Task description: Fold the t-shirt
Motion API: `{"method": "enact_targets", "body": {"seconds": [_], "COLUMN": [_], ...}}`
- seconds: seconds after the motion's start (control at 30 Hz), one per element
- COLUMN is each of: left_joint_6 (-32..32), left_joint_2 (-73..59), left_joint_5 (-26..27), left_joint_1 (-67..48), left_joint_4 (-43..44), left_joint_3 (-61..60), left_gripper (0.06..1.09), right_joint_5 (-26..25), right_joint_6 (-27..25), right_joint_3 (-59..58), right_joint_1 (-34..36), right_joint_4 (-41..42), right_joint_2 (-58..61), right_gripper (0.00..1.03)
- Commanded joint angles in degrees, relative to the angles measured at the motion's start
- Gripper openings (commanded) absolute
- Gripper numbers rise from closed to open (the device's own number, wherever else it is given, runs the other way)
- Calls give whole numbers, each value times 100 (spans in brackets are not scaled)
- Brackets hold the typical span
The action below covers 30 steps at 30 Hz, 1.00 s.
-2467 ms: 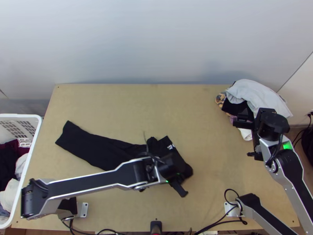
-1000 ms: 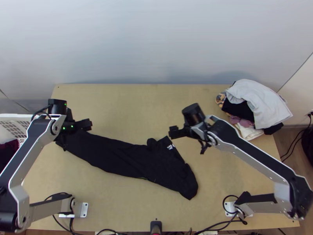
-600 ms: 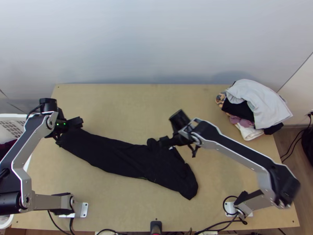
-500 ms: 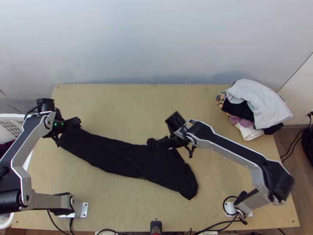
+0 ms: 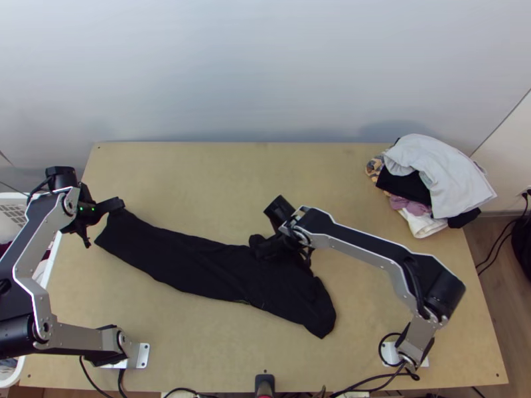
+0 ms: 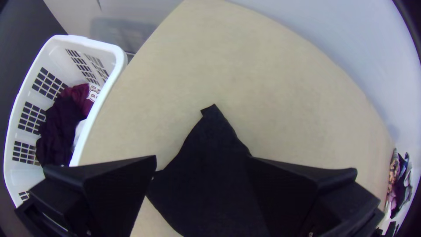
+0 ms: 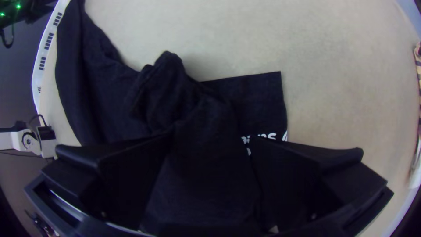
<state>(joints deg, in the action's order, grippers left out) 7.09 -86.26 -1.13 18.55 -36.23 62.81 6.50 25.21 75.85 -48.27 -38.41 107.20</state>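
Right now, from my seat away from the rig, I see the black t-shirt (image 5: 192,265) on the light wooden table (image 5: 232,172); it lies as a long, narrow band, running from the table's left part to just right of the middle, where it widens and rumples; its broader end slants down toward the near edge.

My left gripper (image 5: 114,206) is over the shirt's far-left end; in its own wrist view the fingers stand wide apart, a pointed part of the cloth showing in the gap, and they have hold of nothing; my right gripper (image 5: 263,247) is over the rumpled part near the middle of the table; its own fingers are wide apart too, with bunched cloth in the gap but not pinched; whether either finger touches the cloth, I cannot tell from here.

Beside that bunched cloth, the right wrist view gives me a flat, square-cornered piece of the shirt with white lettering (image 7: 275,136) on it; at the table's far right corner sits a heap of clothes (image 5: 438,172), pale grey cloth on top; off the table's left side I have the white basket (image 6: 117,55), holding dark and maroon garments (image 6: 80,94).
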Motion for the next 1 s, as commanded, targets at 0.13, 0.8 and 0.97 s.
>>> {"method": "enact_targets", "body": {"seconds": [0.13,0.8,0.97], "left_joint_6": [-24,442,222], "left_joint_2": [-216,-1534,-1227], "left_joint_5": [7,-230,-468], "left_joint_1": [123,-290,-290], "left_joint_4": [10,309,1118], "left_joint_3": [74,663,258], "left_gripper": [103,59,10], "right_joint_5": [-184,-791,-791], "right_joint_6": [-491,-675,-667], "right_joint_3": [167,395,439], "right_joint_1": [-86,-42,2], "right_joint_4": [124,1,-79], "right_joint_2": [258,-401,-454], "right_gripper": [16,3,3]}}
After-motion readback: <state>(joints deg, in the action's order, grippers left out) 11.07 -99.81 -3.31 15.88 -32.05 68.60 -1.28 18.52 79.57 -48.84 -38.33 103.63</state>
